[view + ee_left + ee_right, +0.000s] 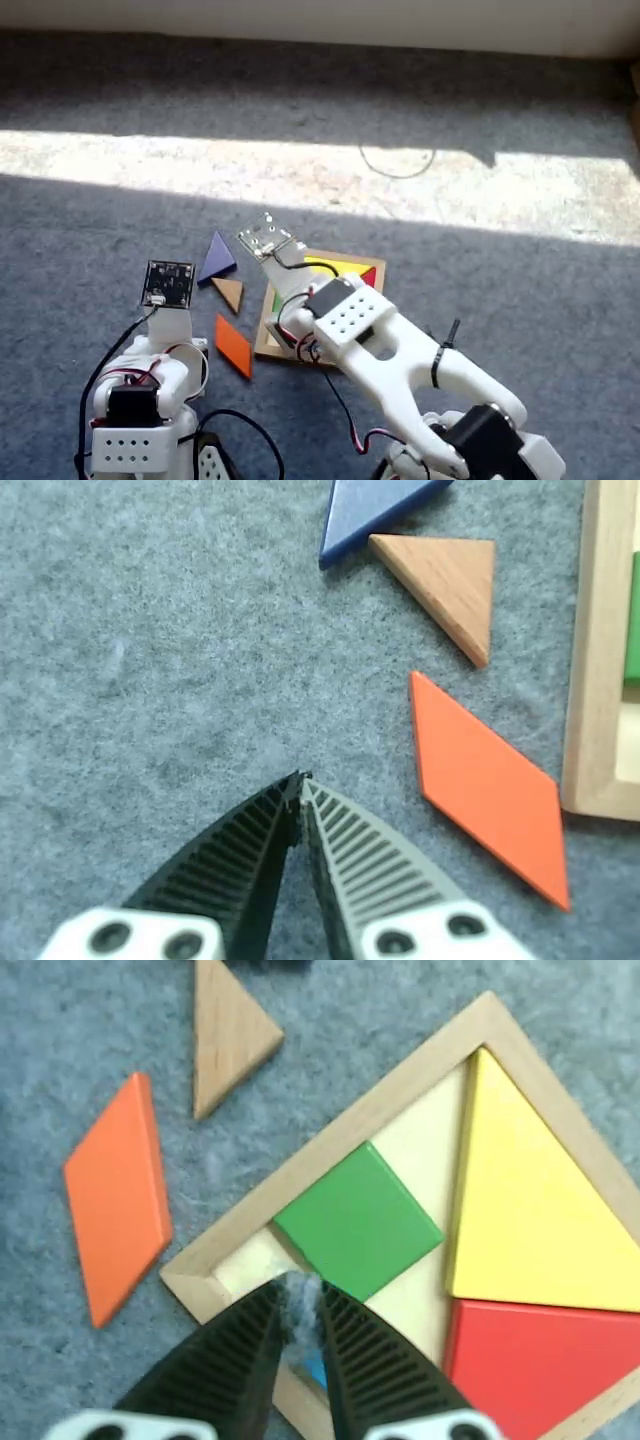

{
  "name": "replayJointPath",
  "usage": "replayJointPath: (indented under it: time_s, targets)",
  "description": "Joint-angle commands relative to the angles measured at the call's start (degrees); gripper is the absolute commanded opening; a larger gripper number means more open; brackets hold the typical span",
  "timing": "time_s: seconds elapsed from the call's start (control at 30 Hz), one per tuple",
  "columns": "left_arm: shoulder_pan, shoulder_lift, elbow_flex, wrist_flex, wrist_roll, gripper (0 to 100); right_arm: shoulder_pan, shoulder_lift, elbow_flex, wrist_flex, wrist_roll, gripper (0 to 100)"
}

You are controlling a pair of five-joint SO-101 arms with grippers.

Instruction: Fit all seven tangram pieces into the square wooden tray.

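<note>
Nothing here can be read. No text, number, label or sign stands legibly on the tray (330, 1150) or on the orange piece (115, 1195) beside it.
</note>
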Motion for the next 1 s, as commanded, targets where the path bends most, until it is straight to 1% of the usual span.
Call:
replayJointPath:
  time_s: [0.0, 0.3, 0.5, 0.63, 0.7, 0.83, 0.97]
  targets:
    - [-0.7, -2.2, 1.1, 0.2, -0.4, 1, -0.5, 1.1, -5.1, -1.0, 0.2, 1.4]
    - [-0.7, -2.2, 1.1, 0.2, -0.4, 1, -0.5, 1.5, -0.8, 3.5, 0.4, 1.4]
    - [-0.7, -2.2, 1.1, 0.2, -0.4, 1, -0.2, 1.5, 2.1, 4.1, 0.5, 1.4]
    - [-0.7, -2.2, 1.1, 0.2, -0.4, 1, 3.9, 1.5, 2.3, 5.4, 0.6, 1.4]
    - [-0.7, -2.2, 1.1, 0.2, -0.4, 1, 6.4, 1.5, 2.0, 7.2, 2.8, 1.4]
    - [-0.7, -2.2, 1.1, 0.2, -0.4, 1, 9.5, 1.5, 2.4, 9.2, 11.1, 1.4]
    - [-0.7, -2.2, 1.1, 0.2, -0.4, 1, 11.2, 1.5, 1.9, 12.7, 12.6, 1.4]
